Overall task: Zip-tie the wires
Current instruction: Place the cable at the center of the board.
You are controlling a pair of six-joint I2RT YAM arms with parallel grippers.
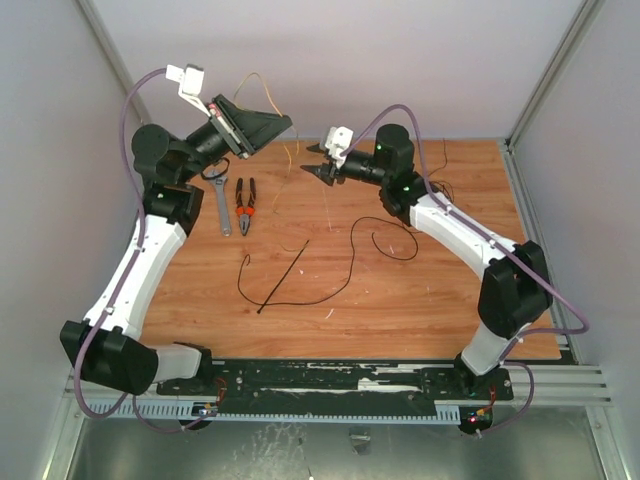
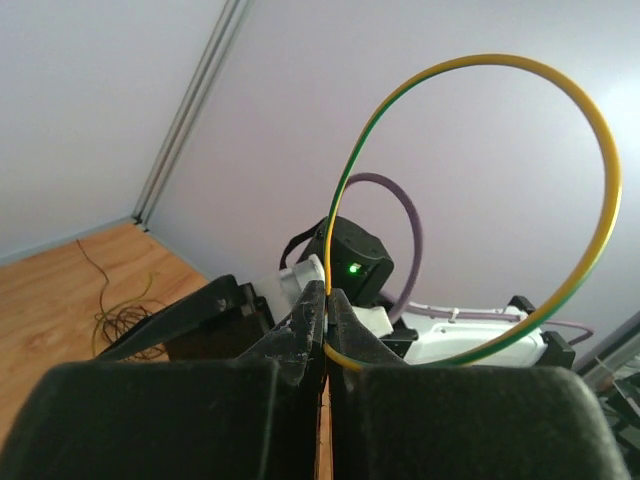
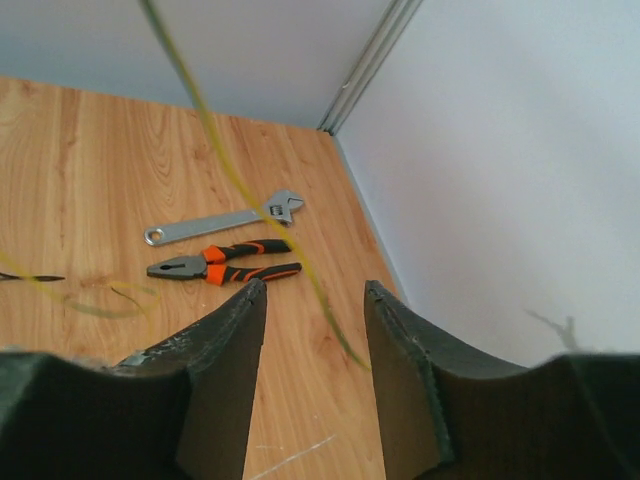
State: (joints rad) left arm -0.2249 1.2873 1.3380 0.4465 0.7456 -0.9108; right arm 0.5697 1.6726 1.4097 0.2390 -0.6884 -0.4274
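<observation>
My left gripper (image 1: 262, 128) is raised off the table and shut on a yellow-green strand of the wires (image 2: 606, 160), which arcs in a big loop above its fingertips (image 2: 312, 305). The right gripper (image 3: 315, 292) faces it from the right, jaws apart. A blurred part of that yellow strand (image 3: 330, 310) hangs between its fingers without touching either. More of the wires, a long black strand (image 1: 350, 270), curls across the table. The zip tie (image 1: 283, 276), a straight black strip, lies flat at mid-table, crossing that strand.
Orange-handled pliers (image 1: 245, 205) and a silver adjustable wrench (image 1: 220, 200) lie side by side at the left rear, below the left gripper. A small tangle of thin wire (image 2: 125, 320) lies at the rear by the right arm. Walls enclose the table.
</observation>
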